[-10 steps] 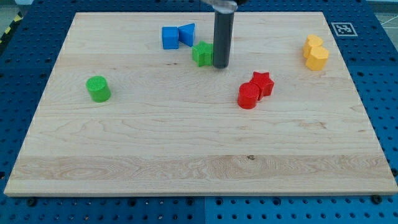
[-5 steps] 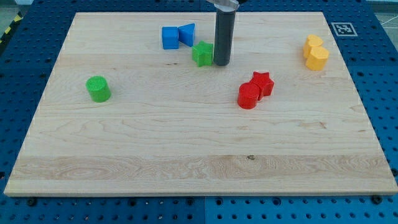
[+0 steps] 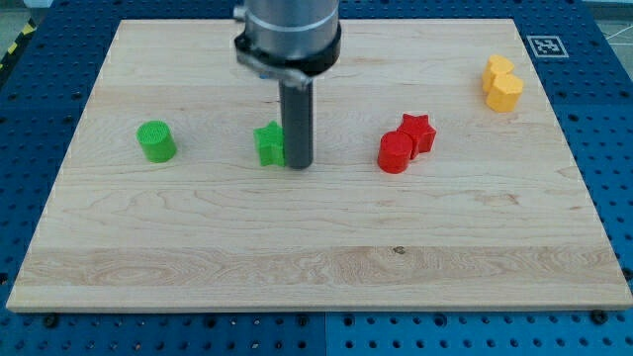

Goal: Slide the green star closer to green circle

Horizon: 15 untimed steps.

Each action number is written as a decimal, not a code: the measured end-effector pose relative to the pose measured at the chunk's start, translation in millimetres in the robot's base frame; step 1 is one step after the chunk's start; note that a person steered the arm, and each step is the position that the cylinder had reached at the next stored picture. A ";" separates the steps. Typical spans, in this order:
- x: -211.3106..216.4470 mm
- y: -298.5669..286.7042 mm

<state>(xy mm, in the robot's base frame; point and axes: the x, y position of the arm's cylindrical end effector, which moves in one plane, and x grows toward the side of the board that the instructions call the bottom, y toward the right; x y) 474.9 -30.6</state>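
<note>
The green star point(image 3: 270, 144) lies on the wooden board point(image 3: 316, 257), left of centre. The green circle point(image 3: 156, 141) stands further to the view's left, at about the same height in the view, a clear gap away. My tip point(image 3: 299, 163) rests on the board, touching the star's right side. The rod and the arm's head above it hide the board behind them.
A red circle point(image 3: 395, 153) and a red star point(image 3: 417, 133) touch each other right of centre. Two yellow blocks point(image 3: 501, 83) sit together at the top right. The blue blocks seen earlier are hidden behind the arm.
My tip has moved down and to the view's left, pushing the green star with it from near the blue blocks to much nearer the green circle. The arm now hides the blue blocks.
</note>
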 end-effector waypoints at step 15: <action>-79.4 -20.9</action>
<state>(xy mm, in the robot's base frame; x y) 395.5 -51.4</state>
